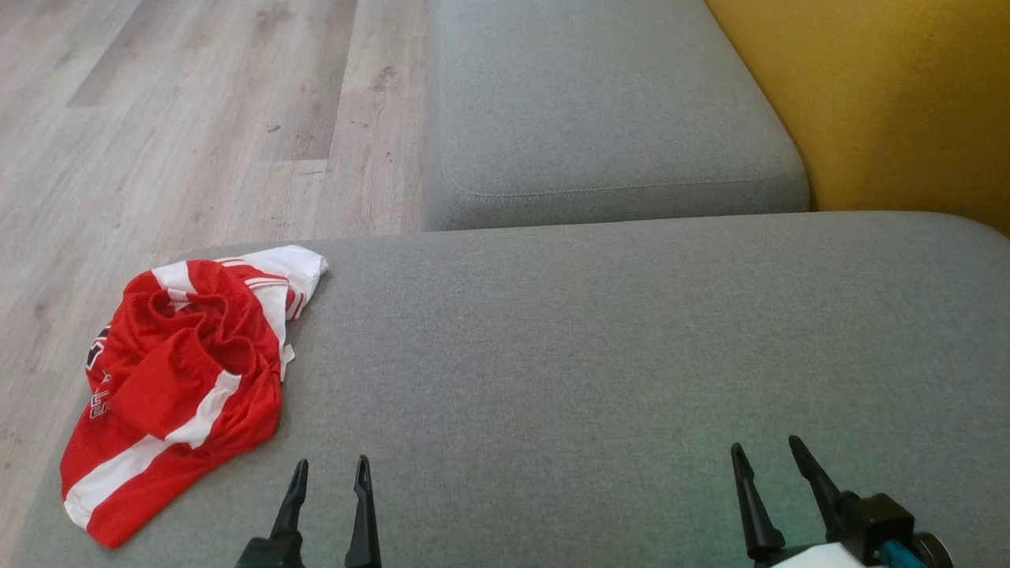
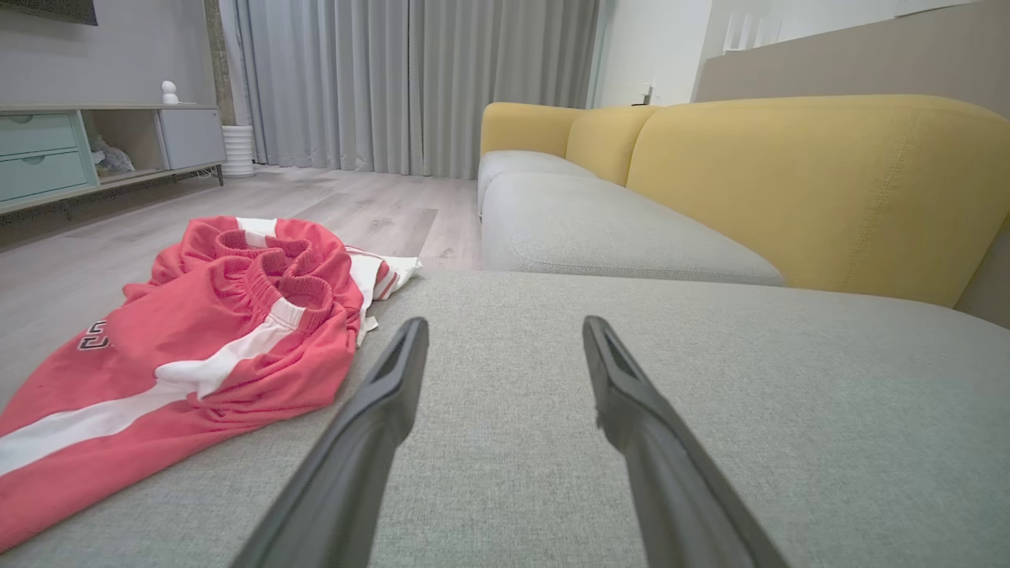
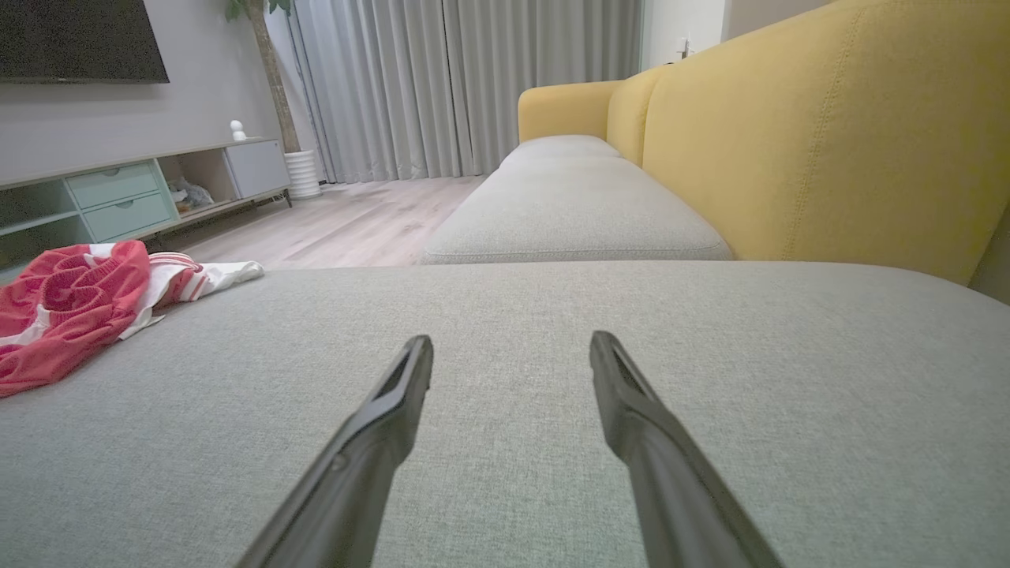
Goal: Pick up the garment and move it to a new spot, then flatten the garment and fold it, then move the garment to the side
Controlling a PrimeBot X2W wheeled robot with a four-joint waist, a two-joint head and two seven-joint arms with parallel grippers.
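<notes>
A wide grey sofa cushion fills the near ground, with a second grey cushion beyond it, a yellow backrest to the right and pale wooden floor to the left. The garment, red shorts with white stripes, lies crumpled at the left edge of the near cushion, waistband bunched on top. The left gripper hovers just right of it, fingers spread and empty. The right gripper is well apart on the right, also spread and empty.

The head view looks down at a slant on cloth and cushion. The left wrist view, low along the seat, takes in grey curtains, a low cabinet and dark lettering on the garment. The right wrist view adds a dark wall screen and a slim plant trunk.
</notes>
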